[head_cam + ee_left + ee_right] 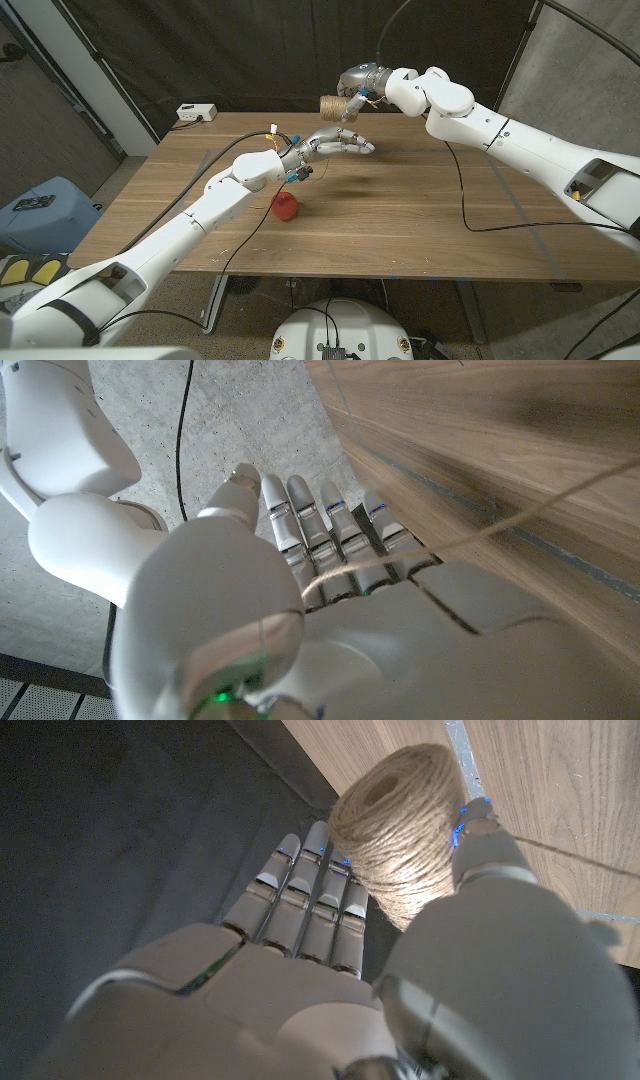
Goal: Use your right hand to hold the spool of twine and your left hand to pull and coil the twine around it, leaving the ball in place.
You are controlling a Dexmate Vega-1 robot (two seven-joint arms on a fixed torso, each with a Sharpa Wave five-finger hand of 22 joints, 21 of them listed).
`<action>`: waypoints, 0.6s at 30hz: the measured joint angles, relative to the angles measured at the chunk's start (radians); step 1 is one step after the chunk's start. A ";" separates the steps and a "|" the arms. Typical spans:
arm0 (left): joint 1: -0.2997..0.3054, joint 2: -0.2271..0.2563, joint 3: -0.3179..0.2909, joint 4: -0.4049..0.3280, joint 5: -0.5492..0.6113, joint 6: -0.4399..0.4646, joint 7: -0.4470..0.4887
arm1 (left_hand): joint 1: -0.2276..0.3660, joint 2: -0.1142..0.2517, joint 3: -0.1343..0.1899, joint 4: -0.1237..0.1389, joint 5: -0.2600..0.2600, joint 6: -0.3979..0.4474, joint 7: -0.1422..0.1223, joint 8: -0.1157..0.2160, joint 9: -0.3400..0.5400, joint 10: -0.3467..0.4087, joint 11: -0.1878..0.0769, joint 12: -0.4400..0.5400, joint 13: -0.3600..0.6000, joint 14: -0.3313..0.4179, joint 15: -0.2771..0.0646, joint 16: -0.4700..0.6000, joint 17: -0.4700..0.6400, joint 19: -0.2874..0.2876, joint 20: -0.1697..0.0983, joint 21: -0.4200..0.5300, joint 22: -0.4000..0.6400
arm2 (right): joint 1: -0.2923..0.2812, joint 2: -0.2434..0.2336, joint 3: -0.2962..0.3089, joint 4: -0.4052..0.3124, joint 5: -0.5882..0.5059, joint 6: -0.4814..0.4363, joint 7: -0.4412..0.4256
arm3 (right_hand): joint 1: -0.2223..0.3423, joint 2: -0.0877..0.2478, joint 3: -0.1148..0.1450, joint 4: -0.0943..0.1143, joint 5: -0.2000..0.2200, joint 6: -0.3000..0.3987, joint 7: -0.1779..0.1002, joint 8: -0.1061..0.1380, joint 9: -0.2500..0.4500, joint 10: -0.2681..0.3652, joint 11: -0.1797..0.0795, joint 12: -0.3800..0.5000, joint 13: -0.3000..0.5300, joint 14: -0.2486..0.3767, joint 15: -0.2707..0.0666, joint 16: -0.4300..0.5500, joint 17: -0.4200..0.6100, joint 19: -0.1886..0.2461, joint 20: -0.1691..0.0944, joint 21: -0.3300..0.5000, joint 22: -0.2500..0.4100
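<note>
The spool of twine [331,105] is held by the right hand [356,84] above the far edge of the wooden table [420,215], raised clear of the surface. In the right wrist view the spool [400,830] is seen clasped between the fingers [300,890] on one side and the thumb on the other, its wound end facing outward. A thin strand of twine [575,858] is seen leaving the spool across the wood.

The left hand [330,148] is held over the middle of the table, fingers stretched out together toward the robot's right, close to the spool on its near side. In the left wrist view a strand of twine [500,525] is seen running over the palm of the hand [330,600] and the fingers [320,520]; whether it is pinched cannot be told.

A red ball [286,207] is seen on the table, just beside the left forearm and nearer the robot than the left hand. A small white box [197,113] is seen at the table's far left corner
</note>
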 measured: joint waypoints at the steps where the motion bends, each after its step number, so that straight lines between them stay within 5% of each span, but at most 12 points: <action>1: 0.001 0.001 0.000 -0.002 0.000 0.001 0.000 | 0.000 0.000 0.000 0.000 0.000 0.000 0.000 0.000 0.000 0.000 0.000 0.000 0.000 0.000 0.000 0.000 0.000 0.000 0.000 0.000 0.000 | 0.000 0.000 0.000 0.002 0.000 -0.002 0.000 | 0.000 0.000 0.000 0.000 0.000 0.000 0.000 -0.001 0.000 0.000 0.000 0.000 0.000 0.002 0.002 0.000 0.000 0.000 0.000 0.000 0.000; 18: 0.002 0.010 -0.006 -0.030 -0.009 0.003 -0.008 | 0.000 0.000 0.000 0.000 0.000 0.019 0.000 0.000 0.000 0.009 -0.002 0.000 0.009 0.006 -0.006 0.003 0.000 0.000 0.000 0.000 0.000 | -0.004 0.000 -0.005 0.023 0.001 -0.011 -0.010 | -0.001 0.001 -0.001 -0.001 0.004 0.000 0.000 -0.005 0.000 0.004 0.002 0.002 -0.002 0.017 -0.002 0.000 0.005 0.007 -0.007 0.000 0.000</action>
